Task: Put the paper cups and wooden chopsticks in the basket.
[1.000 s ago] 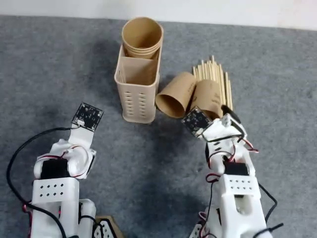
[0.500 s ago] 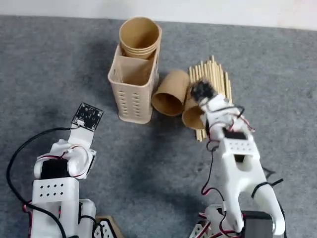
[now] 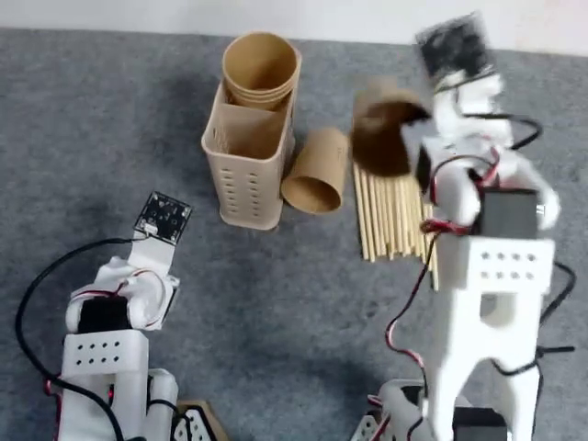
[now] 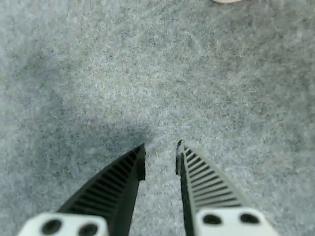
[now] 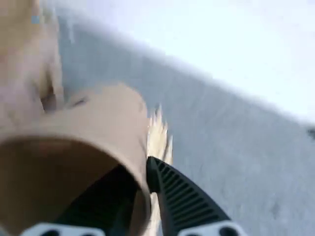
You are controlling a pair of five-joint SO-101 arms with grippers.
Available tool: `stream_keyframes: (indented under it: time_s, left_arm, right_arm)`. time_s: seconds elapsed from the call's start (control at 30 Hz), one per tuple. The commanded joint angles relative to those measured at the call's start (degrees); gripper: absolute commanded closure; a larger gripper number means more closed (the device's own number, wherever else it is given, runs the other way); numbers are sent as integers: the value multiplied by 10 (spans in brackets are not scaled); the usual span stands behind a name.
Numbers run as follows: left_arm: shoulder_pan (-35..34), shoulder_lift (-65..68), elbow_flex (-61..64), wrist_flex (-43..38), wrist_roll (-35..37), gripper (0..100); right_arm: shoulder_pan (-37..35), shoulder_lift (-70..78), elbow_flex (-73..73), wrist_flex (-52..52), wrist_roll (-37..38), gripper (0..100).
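A grey, carpet-like surface (image 3: pixel 276 303) runs back to a pale wall (image 3: pixel 138 14). On it stands the tan slotted basket (image 3: pixel 243 175), its far compartment holding a stack of paper cups (image 3: pixel 262 64) and its near compartment bare, probably kept free for the sticks.

The right hand (image 5: pixel 135 182) is closed on a paper cup (image 3: pixel 381 138), one finger inside the mouth and the other outside, pinching the thin wall at the rim. That grip suits a cup likely too wide to span. The cup hangs tilted in the air above the wooden chopsticks (image 3: pixel 395 211), which lie bundled side by side to the right of the basket. From that height it looks able to travel to the stack without brushing them.

A second cup (image 3: pixel 317 170) lies on its side just beside the basket, mouth facing the arms.

The left hand (image 4: pixel 160 157) sits low over bare carpet, fingers a narrow gap apart and holding nothing, well apart from the basket.
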Motion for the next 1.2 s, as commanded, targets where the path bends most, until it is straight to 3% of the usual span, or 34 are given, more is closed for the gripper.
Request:
stream_keyframes:
  time_s: [0.0, 0.2, 0.47, 0.73, 1.17]
  left_arm:
    - [0, -7, -2, -9, -4, 863]
    - [0, -7, -2, -9, -4, 863]
    - [0, -7, -2, -9, -4, 863]
    - [0, -7, -2, -9, -4, 863]
    - [22, -7, -1, -5, -4, 863]
  right_arm:
    - [-82, -7, -145, 13, -80, 992]
    - [-166, 151, -203, -12, -135, 992]
    - [-183, 316, -313, -2, -140, 992]
    - [-183, 344, -388, 40, -140, 993]
    - [-168, 394, -392, 36, -140, 992]
